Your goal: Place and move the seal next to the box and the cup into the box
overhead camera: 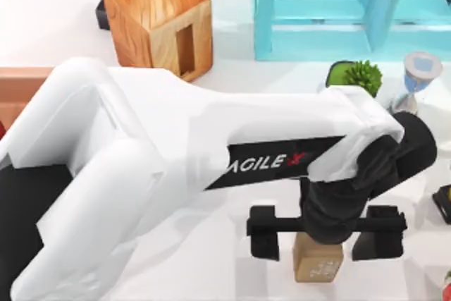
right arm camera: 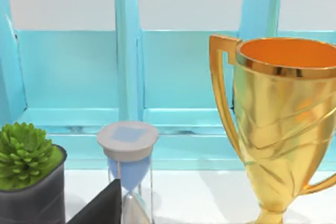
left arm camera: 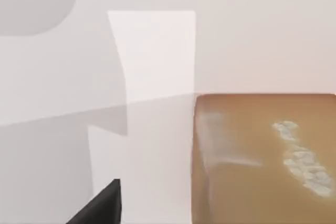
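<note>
The seal (overhead camera: pixel 318 261) is a small tan cube with white markings, standing near the table's front edge right of centre; it is close up in the left wrist view (left arm camera: pixel 262 161). My left arm reaches across the table. Its gripper (overhead camera: pixel 320 243) hangs open right over the seal, one black finger (overhead camera: pixel 264 234) on each side, apart from it. A strip of the reddish-brown box (overhead camera: pixel 21 84) shows at the far left, behind the arm. The cup is hidden. My right gripper (right arm camera: pixel 105 205) is off to the right, facing the shelf.
A glossy wooden cube with a slot (overhead camera: pixel 162 22) stands at the back left and a turquoise shelf (overhead camera: pixel 352 8) at the back right. A potted plant (overhead camera: pixel 359 75) and an hourglass (overhead camera: pixel 419 79) sit right of the arm. A gold trophy (right arm camera: pixel 283 124) stands near the right wrist.
</note>
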Controlling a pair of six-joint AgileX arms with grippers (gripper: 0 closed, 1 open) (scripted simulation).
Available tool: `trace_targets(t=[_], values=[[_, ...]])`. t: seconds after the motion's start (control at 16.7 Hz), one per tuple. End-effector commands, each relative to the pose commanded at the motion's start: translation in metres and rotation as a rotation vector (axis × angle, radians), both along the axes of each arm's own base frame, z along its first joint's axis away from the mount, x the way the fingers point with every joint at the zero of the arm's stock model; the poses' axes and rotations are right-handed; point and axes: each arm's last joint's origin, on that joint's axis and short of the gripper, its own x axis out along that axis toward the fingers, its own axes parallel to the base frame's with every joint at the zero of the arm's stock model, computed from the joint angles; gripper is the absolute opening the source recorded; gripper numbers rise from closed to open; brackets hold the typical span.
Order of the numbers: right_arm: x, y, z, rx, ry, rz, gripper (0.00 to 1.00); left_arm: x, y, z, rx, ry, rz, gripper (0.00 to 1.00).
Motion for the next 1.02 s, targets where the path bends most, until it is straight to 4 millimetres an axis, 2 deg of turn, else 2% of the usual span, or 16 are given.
trace_targets(t=[0.24, 1.02], values=[[0.0000, 0.0000, 0.0000, 0.000, 0.000, 0.000, 1.00, -0.0003, 0.0003, -0.0024, 0.001, 0.001, 0.000, 1.00], [0.0000, 0.0000, 0.0000, 0.000, 0.000, 0.000, 1.00, -0.0003, 0.0003, -0.0024, 0.001, 0.001, 0.000, 0.02]])
